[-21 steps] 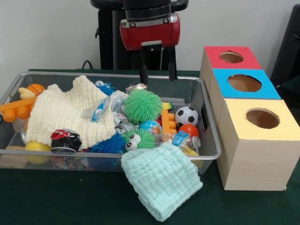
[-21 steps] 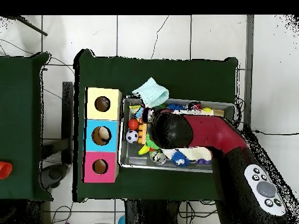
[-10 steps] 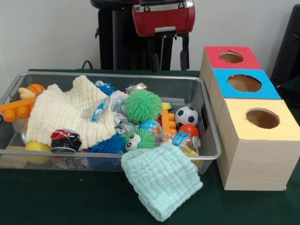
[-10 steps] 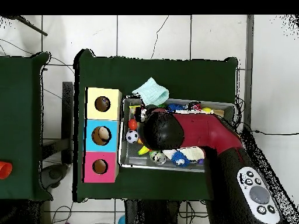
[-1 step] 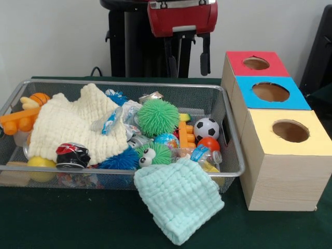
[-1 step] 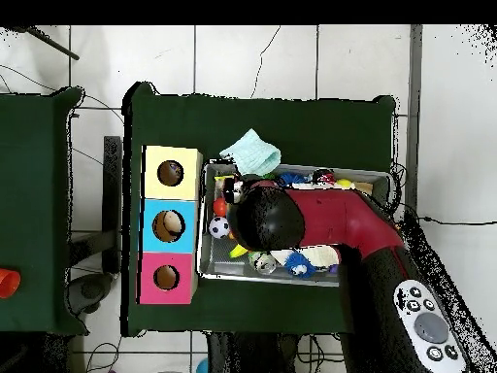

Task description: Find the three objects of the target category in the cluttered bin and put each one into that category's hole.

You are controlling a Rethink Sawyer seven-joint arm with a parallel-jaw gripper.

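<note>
Search step: gripper (image 5: pixel 187 62) spread, empty, above bin (image 5: pixel 234 155). Next: descend on soccer ball (image 5: pixel 206 127), likely target.

Three holed boxes (image 5: pixel 280 129), two cloths (image 5: pixel 179 199), one mesh bin (image 5: pixel 228 129)

A plain, pale wall (image 5: pixel 57 36) stands behind the scene, evenly lit, with a dark upright shape (image 5: pixel 320 46) at its right edge. The tabletop (image 5: pixel 78 223) is covered in dark green cloth. From overhead, the floor (image 6: pixel 291 58) is large white tiles with dark grout lines, crossed by thin black cables (image 6: pixel 92 112). A second green-covered table (image 6: pixel 34 194) stands well apart to one side, with a small red object (image 6: pixel 6 282) at its edge.
</note>
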